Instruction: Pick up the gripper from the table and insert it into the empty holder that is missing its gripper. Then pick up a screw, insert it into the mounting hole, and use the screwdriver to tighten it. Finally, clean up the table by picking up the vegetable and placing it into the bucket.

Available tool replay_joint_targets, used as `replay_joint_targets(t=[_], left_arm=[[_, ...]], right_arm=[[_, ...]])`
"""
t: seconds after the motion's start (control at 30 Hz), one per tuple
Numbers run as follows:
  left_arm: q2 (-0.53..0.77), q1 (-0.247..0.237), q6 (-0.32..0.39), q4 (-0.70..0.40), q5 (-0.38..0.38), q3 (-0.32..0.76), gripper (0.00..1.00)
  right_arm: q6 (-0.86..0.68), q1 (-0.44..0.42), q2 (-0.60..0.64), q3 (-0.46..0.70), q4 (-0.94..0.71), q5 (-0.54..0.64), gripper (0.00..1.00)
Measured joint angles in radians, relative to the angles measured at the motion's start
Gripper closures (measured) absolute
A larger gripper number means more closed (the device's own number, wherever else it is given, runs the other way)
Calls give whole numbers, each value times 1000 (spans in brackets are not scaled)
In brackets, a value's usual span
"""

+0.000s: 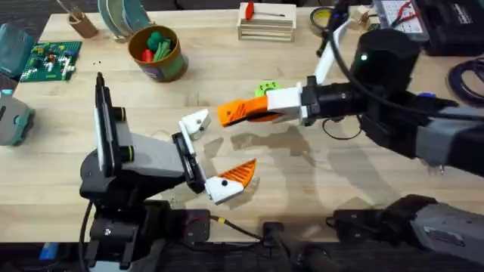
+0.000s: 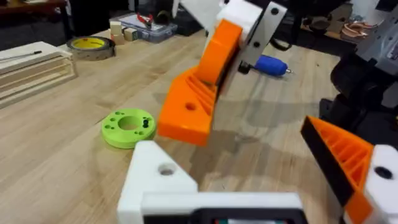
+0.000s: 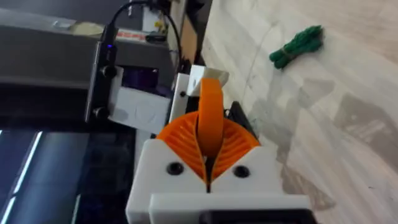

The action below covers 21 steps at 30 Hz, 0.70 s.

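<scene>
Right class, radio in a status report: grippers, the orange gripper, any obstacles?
Right gripper shut on the orange gripper. Left gripper open, bare holder waiting. Lime ring below.

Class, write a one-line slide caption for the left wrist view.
Right gripper carries the orange gripper toward the empty white holder, lime ring disc lying behind.

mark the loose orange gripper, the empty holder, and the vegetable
gripper (image 2: 189,109), left wrist view, ribbed orange body near its hole.
holder (image 2: 158,177), left wrist view, white face by the hole.
vegetable (image 3: 298,45), right wrist view, green middle.
</scene>
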Motion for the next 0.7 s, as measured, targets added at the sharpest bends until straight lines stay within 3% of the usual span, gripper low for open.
replay_joint_targets(t=[0.27, 0.7], left_arm=[[0, 0, 0, 0, 1, 0, 8], [0, 0, -3, 0, 3, 0, 8]], right_arm=[[63, 26, 75, 0, 38, -113, 994], [77, 68, 77, 0, 40, -67, 994]])
